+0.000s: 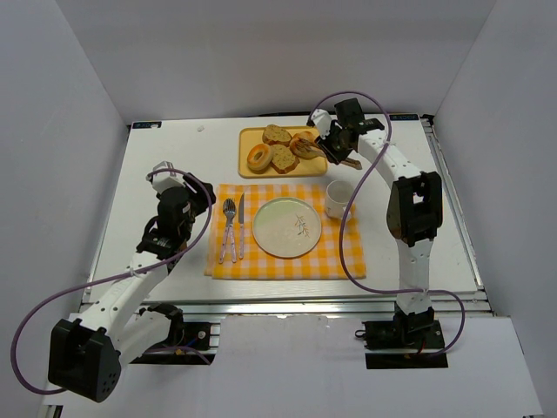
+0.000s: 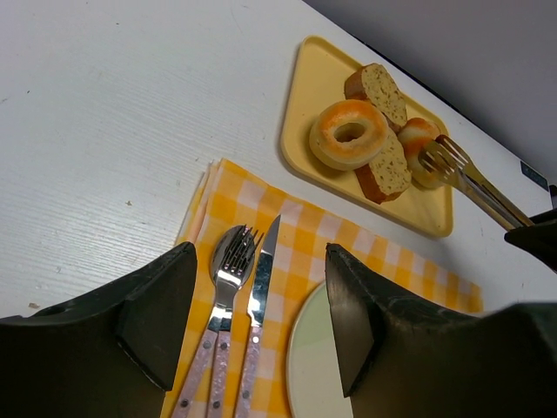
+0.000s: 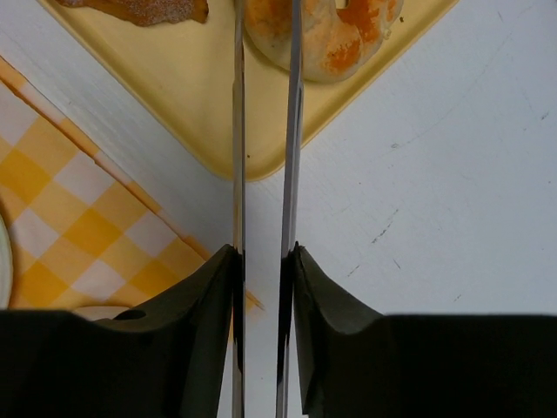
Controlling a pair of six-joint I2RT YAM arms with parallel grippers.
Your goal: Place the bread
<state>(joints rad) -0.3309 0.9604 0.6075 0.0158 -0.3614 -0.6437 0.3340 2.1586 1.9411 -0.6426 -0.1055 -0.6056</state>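
Several pieces of bread lie on a yellow tray [image 1: 249, 137] at the back of the table: a ring-shaped bagel [image 1: 258, 157], two seeded slices [image 1: 277, 134], and a round browned roll [image 1: 305, 144]. My right gripper [image 1: 336, 144] is shut on a pair of metal tongs [image 3: 238, 131], pressing their two arms close together. The tongs' tips reach onto the roll [image 3: 339, 35] at the tray's right end. Whether the roll is pinched between them I cannot tell. My left gripper [image 2: 261, 322] hangs open and empty beside the placemat, left of the plate.
A yellow checked placemat [image 1: 335, 252] carries a pale green plate [image 1: 287, 227], a white cup [image 1: 338, 198], and a spoon, fork and knife [image 1: 231, 228] side by side. White walls close in the table on three sides.
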